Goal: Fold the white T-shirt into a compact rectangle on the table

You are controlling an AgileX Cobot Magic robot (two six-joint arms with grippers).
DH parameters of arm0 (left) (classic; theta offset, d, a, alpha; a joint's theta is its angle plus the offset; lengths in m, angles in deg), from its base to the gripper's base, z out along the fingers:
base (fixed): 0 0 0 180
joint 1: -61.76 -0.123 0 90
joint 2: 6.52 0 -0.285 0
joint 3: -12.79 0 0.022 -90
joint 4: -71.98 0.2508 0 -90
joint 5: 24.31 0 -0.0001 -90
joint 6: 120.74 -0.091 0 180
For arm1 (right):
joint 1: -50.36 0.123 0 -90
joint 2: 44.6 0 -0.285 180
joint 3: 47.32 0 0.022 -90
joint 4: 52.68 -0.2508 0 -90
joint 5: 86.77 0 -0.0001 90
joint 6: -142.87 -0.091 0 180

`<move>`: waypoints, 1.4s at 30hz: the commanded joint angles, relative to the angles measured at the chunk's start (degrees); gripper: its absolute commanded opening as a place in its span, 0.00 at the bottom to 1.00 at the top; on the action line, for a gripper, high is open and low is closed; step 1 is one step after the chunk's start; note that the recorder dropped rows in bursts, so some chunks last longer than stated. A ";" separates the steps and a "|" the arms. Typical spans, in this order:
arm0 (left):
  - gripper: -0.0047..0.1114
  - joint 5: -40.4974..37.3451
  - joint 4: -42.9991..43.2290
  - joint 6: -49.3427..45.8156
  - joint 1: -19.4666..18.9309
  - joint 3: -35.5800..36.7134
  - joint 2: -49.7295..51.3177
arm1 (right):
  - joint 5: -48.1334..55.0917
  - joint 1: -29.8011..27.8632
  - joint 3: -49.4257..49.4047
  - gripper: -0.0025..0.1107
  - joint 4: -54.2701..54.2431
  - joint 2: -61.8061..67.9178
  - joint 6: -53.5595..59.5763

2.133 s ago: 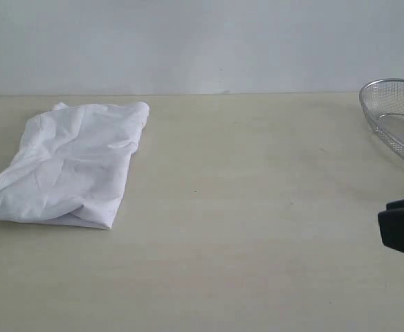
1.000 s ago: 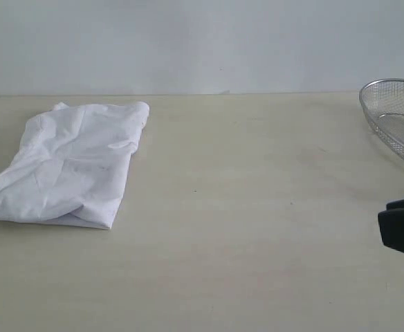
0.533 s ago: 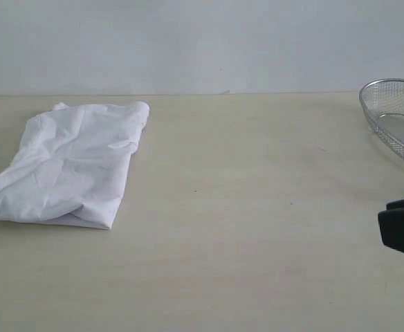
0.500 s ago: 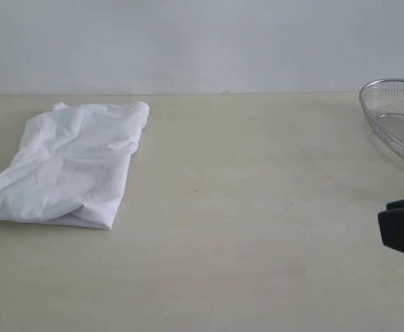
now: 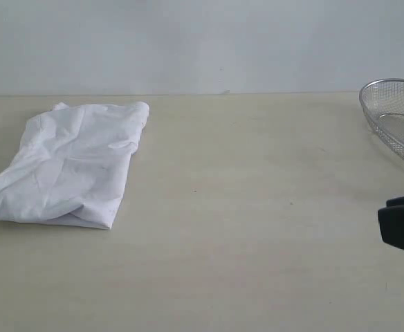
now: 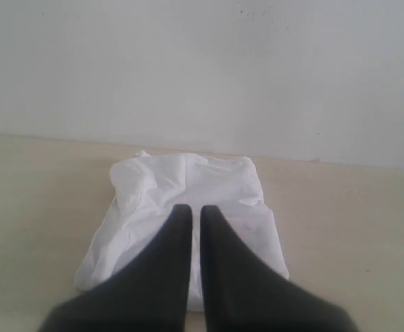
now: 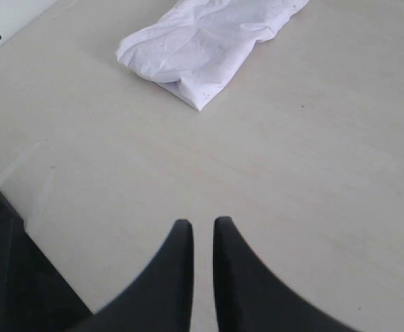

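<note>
The white T-shirt (image 5: pixel 67 166) lies folded into a rumpled rectangle on the left of the table (image 5: pixel 257 228), plain side up, with no lettering showing. My left gripper (image 6: pixel 196 211) hovers short of the shirt (image 6: pixel 188 187), its jaws almost together and nothing between them; it is outside the exterior view. My right gripper (image 7: pixel 203 225) is shut and empty over bare table, far from the shirt (image 7: pixel 209 38). In the exterior view only its dark body (image 5: pixel 401 225) shows at the right edge.
A round silver wire-mesh basket (image 5: pixel 399 117) stands at the back right, just behind the right gripper. A pale wall runs along the table's far edge. A dark arm part (image 7: pixel 8 283) fills a corner of the right wrist view.
A dark sliver of the left arm at the exterior view's left edge has gone out of view. The shirt and the right gripper have not moved.
</note>
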 commanded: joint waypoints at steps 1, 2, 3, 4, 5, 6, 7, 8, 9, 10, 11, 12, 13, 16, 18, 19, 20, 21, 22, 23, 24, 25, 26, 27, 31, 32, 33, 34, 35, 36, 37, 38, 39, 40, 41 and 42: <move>0.08 -0.11 -0.80 0.54 -0.20 0.17 -0.18 | -0.47 0.05 -0.21 0.08 -0.19 -0.21 0.16; 0.08 -0.11 -0.80 0.54 -0.20 0.17 -0.18 | -0.47 0.05 -0.21 0.08 -0.19 -0.21 0.16; 0.08 -0.11 -0.80 0.54 -0.20 0.17 -0.18 | -0.47 0.05 -0.21 0.08 -0.19 -0.21 0.16; 0.08 -0.11 -0.80 0.54 -0.20 0.17 -0.18 | -0.47 0.05 -0.21 0.08 -0.19 -0.21 0.16; 0.08 -0.11 -0.80 0.54 -0.20 0.17 -0.18 | -0.47 0.05 -0.21 0.08 -0.19 -0.21 0.16; 0.08 -0.11 -0.80 0.54 -0.20 0.17 -0.18 | -0.47 0.05 -0.21 0.08 -0.19 -0.21 0.16; 0.08 -0.11 -0.80 0.54 -0.20 0.17 -0.18 | -0.47 0.05 -0.21 0.08 -0.19 -0.21 0.16; 0.08 -0.11 -0.80 0.54 -0.20 0.17 -0.18 | -0.47 0.05 -0.21 0.08 -0.19 -0.21 0.16; 0.08 -0.11 -0.80 0.54 -0.20 0.17 -0.18 | -0.47 0.05 -0.21 0.08 -0.19 -0.21 0.16; 0.08 -0.11 -0.80 0.54 -0.20 0.17 -0.18 | -0.47 0.05 -0.21 0.08 -0.19 -0.21 0.16; 0.08 -0.11 -0.80 0.54 -0.20 0.17 -0.18 | -0.47 0.05 -0.21 0.08 -0.19 -0.21 0.16; 0.08 -0.11 -0.80 0.54 -0.20 0.17 -0.18 | -0.47 0.05 -0.21 0.08 -0.19 -0.21 0.16; 0.08 -0.11 -0.80 0.54 -0.20 0.17 -0.18 | -0.47 0.05 -0.21 0.08 -0.19 -0.21 0.16; 0.08 -0.11 -0.80 0.54 -0.20 0.17 -0.18 | -0.87 -1.60 -0.21 0.08 1.80 -1.71 3.64; 0.08 -0.11 -0.80 0.54 -0.20 0.17 -0.18 | -0.87 -4.00 -0.21 0.08 1.10 -3.60 3.92; 0.08 -0.11 -0.80 0.54 -0.20 0.17 -0.18 | -0.87 -5.29 -0.21 0.08 0.98 -4.96 3.79; 0.08 -0.11 -0.80 0.54 -0.20 0.17 -0.18 | -0.87 -6.55 -0.21 0.08 0.98 -6.48 3.79; 0.08 -0.11 -0.80 0.54 -0.20 0.17 -0.18 | -0.73 -7.55 -0.21 0.08 1.42 -8.09 3.79; 0.08 -0.11 -0.80 0.54 -0.20 0.17 -0.18 | -0.34 -8.75 -0.21 0.08 2.07 -9.65 3.79; 0.08 -0.11 -0.80 0.54 -0.20 0.17 -0.18 | -0.10 -10.06 -0.21 0.08 2.58 -10.83 3.79; 0.08 -0.11 -0.80 0.54 -0.20 0.17 -0.18 | -0.10 -11.60 -0.21 0.08 3.59 -12.43 3.79; 0.08 -0.11 -0.80 0.54 -0.20 0.17 -0.18 | -0.84 -13.26 -0.62 0.08 3.95 -13.41 3.79; 0.08 -0.11 -0.80 0.54 -0.20 0.17 -0.18 | -1.96 -14.54 -1.12 0.08 4.53 -14.37 3.79; 0.08 -0.11 -0.80 0.54 -0.20 0.17 -0.18 | -4.35 -16.44 -2.24 0.08 4.75 -15.62 3.79; 0.08 -0.11 -0.80 0.54 -0.20 0.17 -0.18 | -13.55 -20.82 -7.11 0.08 6.06 -16.93 3.79; 0.08 -0.11 -0.80 0.54 -0.20 0.17 -0.18 | -15.01 -21.44 -8.13 0.08 6.06 -16.80 3.79; 0.08 -0.11 -0.80 0.54 -0.20 0.17 -0.18 | -16.65 -21.76 -9.58 0.08 6.06 -16.67 3.79; 0.08 -0.11 -0.80 0.54 -0.20 0.17 -0.18 | -17.46 -21.81 -10.57 0.08 6.06 -16.58 3.79; 0.08 -0.11 -0.80 0.54 -0.20 0.17 -0.18 | -18.19 -21.81 -11.59 0.08 6.06 -16.58 3.79; 0.08 -0.11 -0.80 0.54 -0.20 0.17 -0.18 | -19.47 -21.81 -13.12 0.08 6.06 -16.58 3.79; 0.08 -0.11 -0.80 0.54 -0.20 0.17 -0.18 | -20.46 -21.81 -14.13 0.08 6.06 -16.58 3.79; 0.08 -0.11 -0.80 0.54 -0.20 0.17 -0.18 | -23.92 -21.81 -16.79 0.08 6.06 -16.58 3.79; 0.08 -0.11 -0.80 0.54 -0.20 0.17 -0.18 | -25.63 -21.81 -18.14 0.08 6.06 -16.58 3.79; 0.08 -0.11 -0.80 0.54 -0.20 0.17 -0.18 | -30.37 -21.81 -21.08 0.08 6.06 -16.83 3.79; 0.08 -0.11 -0.80 0.54 -0.20 0.17 -0.18 | -32.29 -21.81 -22.29 0.08 6.06 -17.54 3.79; 0.08 -0.11 -0.80 0.54 -0.20 0.17 -0.18 | -34.37 -21.81 -25.17 0.08 6.06 -19.62 3.79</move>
